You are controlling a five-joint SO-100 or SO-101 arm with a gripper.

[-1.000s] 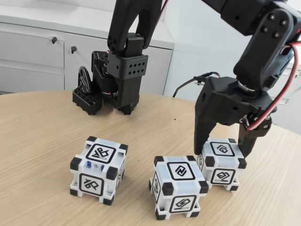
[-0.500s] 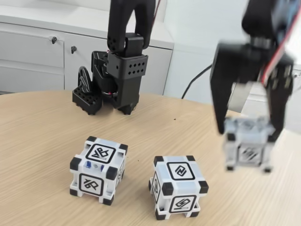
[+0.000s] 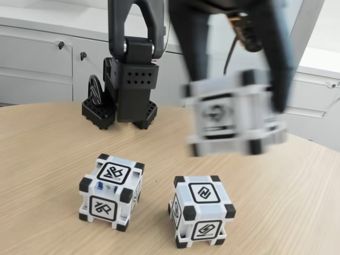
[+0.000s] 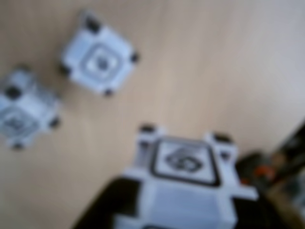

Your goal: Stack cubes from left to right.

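Two white cubes with black corners stand on the wooden table in the fixed view, the left cube [image 3: 111,191] and the middle cube [image 3: 202,210]. A third cube [image 3: 234,117] hangs blurred in the air, above and slightly right of the middle one, with my gripper [image 3: 236,103] shut on it, one black finger on each side. In the wrist view the held cube [image 4: 183,174] sits at the bottom, a dark finger [image 4: 102,207] beside it. The two table cubes lie below at the upper left [image 4: 100,59] and the left edge [image 4: 24,114].
The arm's black base [image 3: 130,90] stands at the back of the table [image 3: 48,154]. White cabinets [image 3: 37,58] run behind it. The table's curved edge passes at the right, where bare wood lies beside the middle cube.
The gripper has lifted the right-hand cube off the table and carried it up and to the left, towards the space over the middle cube. The other two cubes have not moved.
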